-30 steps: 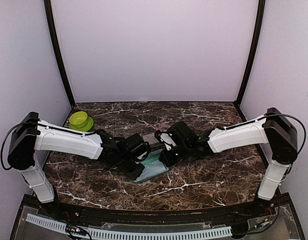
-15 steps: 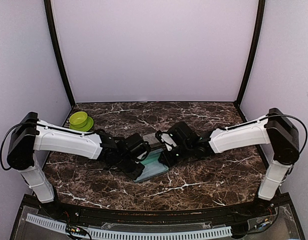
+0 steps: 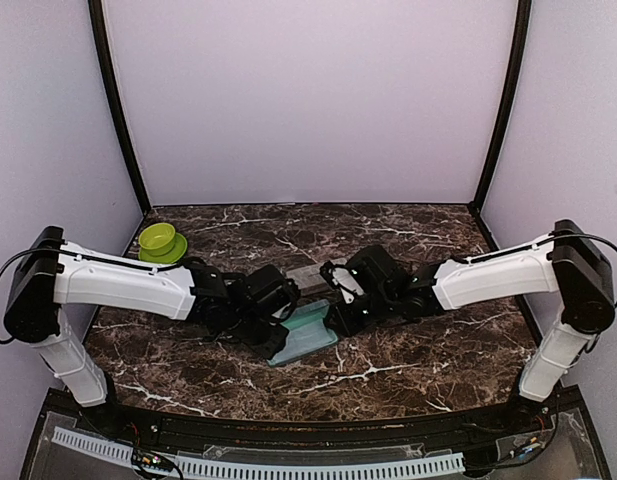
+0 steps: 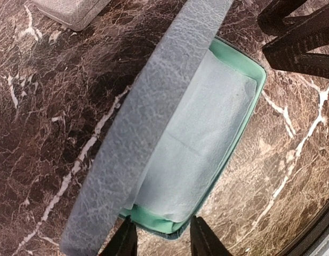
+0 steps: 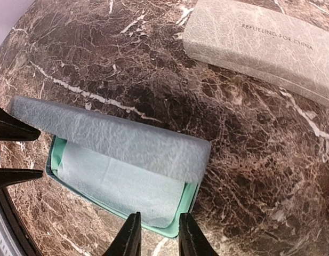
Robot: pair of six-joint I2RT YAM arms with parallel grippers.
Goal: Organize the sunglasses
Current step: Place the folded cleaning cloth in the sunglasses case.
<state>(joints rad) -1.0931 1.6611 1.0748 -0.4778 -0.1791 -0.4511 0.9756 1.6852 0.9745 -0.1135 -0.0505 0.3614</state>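
The sunglasses are hidden in every view. An open blue-grey case (image 3: 306, 335) lies mid-table, its lid (image 4: 148, 122) raised over a mint-green tray (image 4: 153, 221). A light blue cloth (image 4: 201, 138) covers the inside of the tray. My left gripper (image 4: 160, 241) is open just off one short end of the case, with nothing between its fingers. At the opposite end, over the green rim (image 5: 193, 205), my right gripper (image 5: 156, 234) also stands open and holds nothing. The cloth (image 5: 116, 184) and lid (image 5: 116, 141) also show in the right wrist view.
A shut grey case (image 5: 265, 45) with printed lettering lies just behind the open one, also visible as the grey case (image 3: 306, 277) from above. A green bowl (image 3: 160, 240) stands at the back left. Dark marble table (image 3: 438, 350) surrounds them.
Both grippers have opened and drawn back a little from the ends of the blue-grey case. The case stays open on the table.
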